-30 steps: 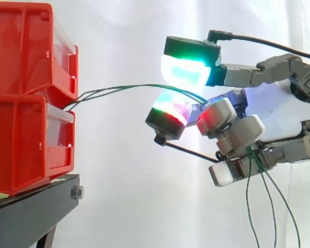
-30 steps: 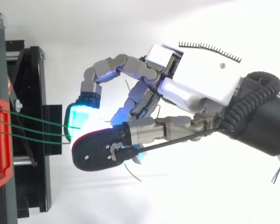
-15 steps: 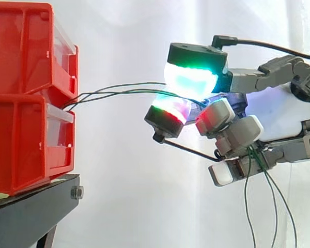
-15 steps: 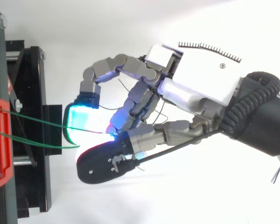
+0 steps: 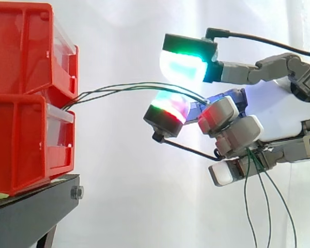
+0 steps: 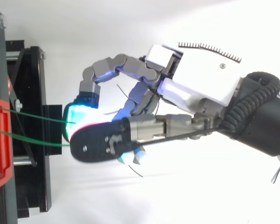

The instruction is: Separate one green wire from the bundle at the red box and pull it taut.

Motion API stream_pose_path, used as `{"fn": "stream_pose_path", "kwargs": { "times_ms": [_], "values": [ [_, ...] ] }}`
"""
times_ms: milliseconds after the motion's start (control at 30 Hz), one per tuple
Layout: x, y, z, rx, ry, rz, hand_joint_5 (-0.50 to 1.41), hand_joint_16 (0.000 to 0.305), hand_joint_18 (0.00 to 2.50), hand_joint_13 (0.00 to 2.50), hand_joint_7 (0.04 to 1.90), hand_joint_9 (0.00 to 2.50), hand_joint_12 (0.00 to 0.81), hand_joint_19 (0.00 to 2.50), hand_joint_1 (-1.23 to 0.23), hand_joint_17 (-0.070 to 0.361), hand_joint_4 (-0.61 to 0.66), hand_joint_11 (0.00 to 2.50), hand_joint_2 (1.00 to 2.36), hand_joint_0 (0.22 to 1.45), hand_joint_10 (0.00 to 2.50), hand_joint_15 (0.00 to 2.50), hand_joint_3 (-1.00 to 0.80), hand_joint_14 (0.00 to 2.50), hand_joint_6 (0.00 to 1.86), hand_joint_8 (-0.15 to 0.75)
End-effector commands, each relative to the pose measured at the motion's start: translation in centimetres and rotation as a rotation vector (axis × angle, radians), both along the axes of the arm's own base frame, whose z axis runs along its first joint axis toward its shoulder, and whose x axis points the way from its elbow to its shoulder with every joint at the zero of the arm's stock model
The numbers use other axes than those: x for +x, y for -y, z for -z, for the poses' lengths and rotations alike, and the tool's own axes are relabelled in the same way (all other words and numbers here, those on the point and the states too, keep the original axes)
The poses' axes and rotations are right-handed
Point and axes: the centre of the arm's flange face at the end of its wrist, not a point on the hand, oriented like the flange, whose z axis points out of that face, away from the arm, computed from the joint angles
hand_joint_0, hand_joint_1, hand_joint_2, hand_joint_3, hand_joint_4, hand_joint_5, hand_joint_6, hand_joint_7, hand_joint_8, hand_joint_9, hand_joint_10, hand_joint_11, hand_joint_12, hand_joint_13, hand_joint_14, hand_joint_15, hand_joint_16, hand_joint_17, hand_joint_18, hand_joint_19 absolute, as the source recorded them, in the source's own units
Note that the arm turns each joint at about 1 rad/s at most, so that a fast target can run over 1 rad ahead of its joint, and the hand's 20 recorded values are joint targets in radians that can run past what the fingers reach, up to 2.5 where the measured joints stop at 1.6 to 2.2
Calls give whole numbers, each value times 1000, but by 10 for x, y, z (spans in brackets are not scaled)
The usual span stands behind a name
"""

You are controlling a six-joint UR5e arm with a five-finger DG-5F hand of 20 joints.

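Right, side view first. Red bins are stacked at 9 o'clock on the black stand. The green wires leave the gap between the bins and arc toward 3 o'clock into the hand. Your hand has its lower fingers curled round the bundle, and the loose ends drop toward 6 o'clock. Two glowing fingertips stand apart, one above the strands and one below, likely poised to pick one out. The wires bow a little, so I judge none taut yet. White curtain behind.

Top view. Hand at 3 o'clock, bins at 9. Two green strands cross the stand side by side, apart, and end under the pads. You cannot tell there whether a pad pinches a single strand.
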Motion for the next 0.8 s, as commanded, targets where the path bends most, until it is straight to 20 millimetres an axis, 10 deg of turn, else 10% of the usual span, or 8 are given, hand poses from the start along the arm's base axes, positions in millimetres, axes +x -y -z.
{"fn": "stream_pose_path", "kwargs": {
  "times_ms": [0,767],
  "values": [
    [0,0,-2,1,3,0,-148,56,994,1486,1094,1424,371,662,-467,125,61,1068,1000,509,26,1120,-500,26,853,269],
    [0,0,-1,1,1,-1,-147,56,1002,1488,1139,1424,371,661,-716,126,24,1077,1018,593,27,1113,-172,26,891,276]
  ]
}}
